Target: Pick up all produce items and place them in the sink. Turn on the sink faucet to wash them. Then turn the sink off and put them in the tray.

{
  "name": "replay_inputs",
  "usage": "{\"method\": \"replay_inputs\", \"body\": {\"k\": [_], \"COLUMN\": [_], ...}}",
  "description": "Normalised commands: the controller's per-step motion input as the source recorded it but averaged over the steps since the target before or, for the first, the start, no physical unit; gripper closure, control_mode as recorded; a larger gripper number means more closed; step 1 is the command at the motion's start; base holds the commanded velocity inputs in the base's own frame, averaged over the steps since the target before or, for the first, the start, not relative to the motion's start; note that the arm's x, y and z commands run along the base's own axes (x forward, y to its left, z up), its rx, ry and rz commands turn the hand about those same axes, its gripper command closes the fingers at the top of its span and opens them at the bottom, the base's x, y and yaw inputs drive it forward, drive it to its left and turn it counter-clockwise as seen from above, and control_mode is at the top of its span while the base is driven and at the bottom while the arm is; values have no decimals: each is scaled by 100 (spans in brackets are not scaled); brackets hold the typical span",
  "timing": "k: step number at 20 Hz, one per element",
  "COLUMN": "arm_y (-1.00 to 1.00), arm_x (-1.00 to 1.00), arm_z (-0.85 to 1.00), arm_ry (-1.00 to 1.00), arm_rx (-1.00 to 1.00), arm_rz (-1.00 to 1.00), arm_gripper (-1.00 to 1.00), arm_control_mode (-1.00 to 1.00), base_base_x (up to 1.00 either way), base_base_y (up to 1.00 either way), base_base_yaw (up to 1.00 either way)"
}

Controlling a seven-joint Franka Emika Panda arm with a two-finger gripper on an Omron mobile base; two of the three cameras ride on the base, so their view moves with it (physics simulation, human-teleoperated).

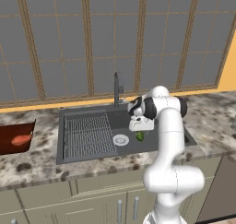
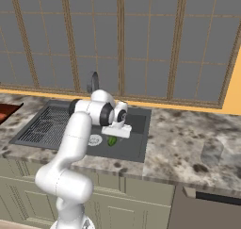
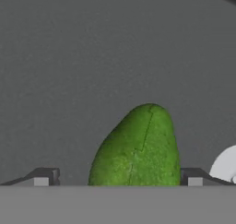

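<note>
The green piece of produce (image 3: 138, 149) lies on the floor of the sink (image 1: 87, 155), beside the white drain (image 1: 120, 139), and the hand (image 1: 140, 126) hangs low over it with its fingers wide apart — one on each side, nothing held. It looks small, light and firm, with a rounded, tapering, slightly bumpy skin. Best gripped across its broad middle, not the narrow tip. The orange piece (image 1: 20, 140) already rests in the tray (image 1: 14, 145) on the surface at far left.

Bare sink (image 1: 103, 111) floor around green produce item (image 3: 138, 149)
</note>
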Motion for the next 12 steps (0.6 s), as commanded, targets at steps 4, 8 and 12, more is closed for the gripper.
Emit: {"method": "replay_inputs", "body": {"k": [4, 8, 12], "arm_y": [0, 0, -7], "arm_x": [-31, -1, -26], "arm_z": [-30, -2, 26], "arm_ry": [0, -3, -20], "arm_rx": [-2, 0, 0], "arm_rz": [-5, 0, 0], "arm_gripper": [100, 100, 100], "arm_control_mode": [-100, -100, -100], "base_base_x": [0, 0, 0], "base_base_y": [0, 0, 0], "base_base_yaw": [0, 0, 0]}}
